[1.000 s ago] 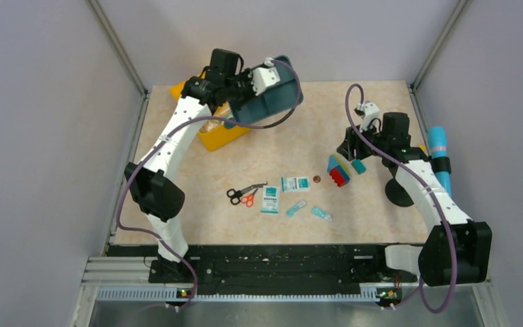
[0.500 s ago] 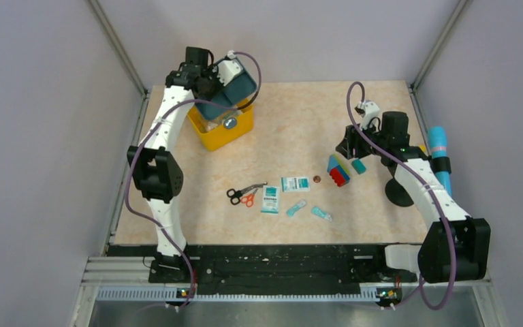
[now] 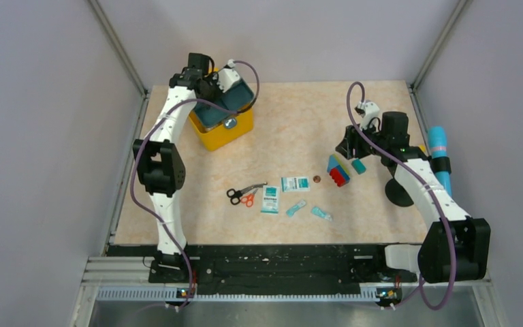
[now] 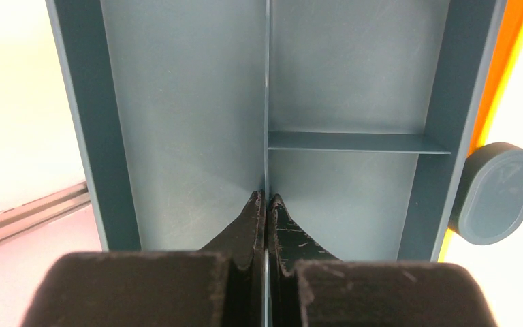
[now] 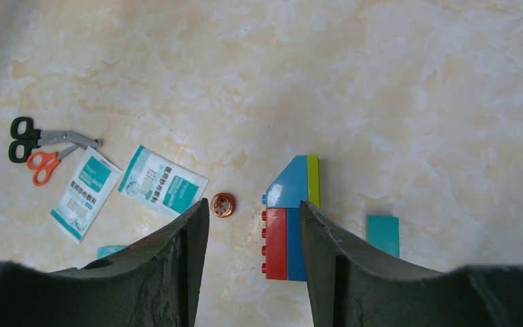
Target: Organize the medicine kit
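Observation:
The yellow medicine kit (image 3: 235, 129) stands open at the back left of the table. My left gripper (image 3: 212, 87) is shut on the middle divider of the dark teal compartment tray (image 3: 226, 103), which sits in the top of the kit. In the left wrist view the gripper (image 4: 266, 197) pinches the divider of the empty tray (image 4: 177, 102); the kit's yellow edge (image 4: 511, 41) and teal latch (image 4: 500, 194) show at the right. My right gripper (image 3: 351, 151) is open and empty above the table, and it also shows in the right wrist view (image 5: 253, 204).
On the table lie scissors (image 3: 244, 195), two teal-and-white packets (image 3: 270, 199) (image 3: 295, 183), two small teal sachets (image 3: 295, 207) (image 3: 321, 214), a coin (image 3: 316, 179), a stack of coloured blocks (image 3: 338, 170) and a teal block (image 3: 359, 165). A blue cylinder (image 3: 440, 153) stands at the right edge.
My left arm has swung the teal tray left and down from beside the kit into its top. The right arm has not moved.

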